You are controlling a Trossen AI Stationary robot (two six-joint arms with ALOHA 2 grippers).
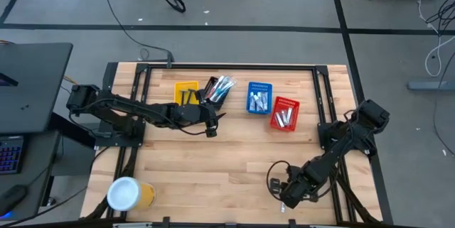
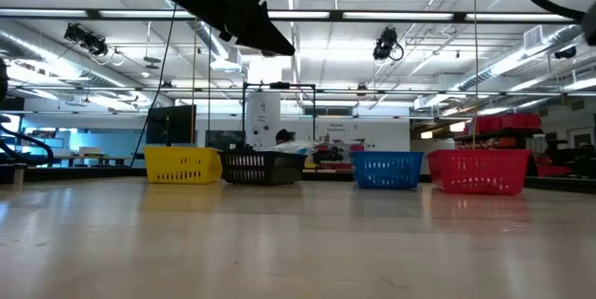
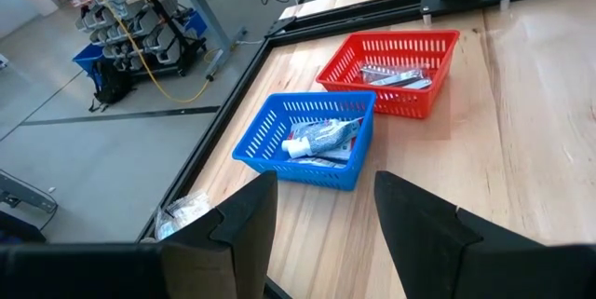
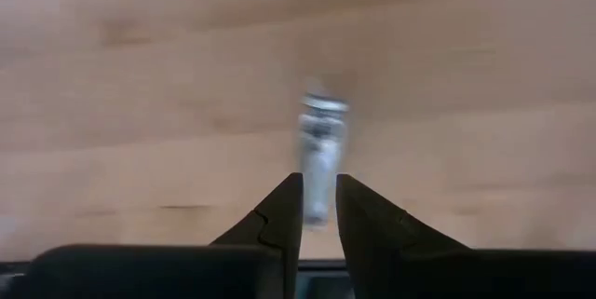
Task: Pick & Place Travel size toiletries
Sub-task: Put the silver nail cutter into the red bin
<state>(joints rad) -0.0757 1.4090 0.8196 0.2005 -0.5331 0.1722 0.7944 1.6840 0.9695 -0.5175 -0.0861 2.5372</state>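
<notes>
High view: left claw [image 1: 212,118] is out over mid-table, raised, fingers spread, nothing in them

Black basket [image 1: 211,97] sits just past that claw, toothbrushes [image 1: 221,85] sticking out of it. Yellow basket [image 1: 178,88] is beside the black one, on the side toward the left arm's base, with dark razors [image 1: 187,97] in it. Blue basket [image 1: 251,88] and red basket [image 1: 293,105] are further along the row, ahead of the claw tips

Left wrist view: both fingers [image 3: 250,220] stand wide apart with bare table between. Blue basket [image 3: 279,117] is straight ahead of the claw, holding a white tube [image 3: 300,147] on a patterned sachet. Red basket [image 3: 438,43] is just beyond it with silvery sachets [image 3: 400,76]. The two baskets are close but I can't tell if they touch

Low view: all four baskets stand in one line at the far side of the table, yellow [image 2: 183,164], black [image 2: 264,168], blue [image 2: 386,170], red [image 2: 479,171]. Left arm [image 2: 223,6] hangs in from above, well clear of the tabletop

Right claw [image 1: 286,198] is at the near edge of the table, well apart from the basket row and from the left claw

Right wrist view: right claw [image 4: 319,180] fingers stand close together, raised a little over the table, with a small pale item [image 4: 322,141] not yet held. The item lies ahead of the tips on bare wood. It is blurred and looks like a capped tube, but I can't tell for sure

Cup [image 1: 128,194] with white lid stands at the near corner on the left arm's side, far from both claws
</notes>
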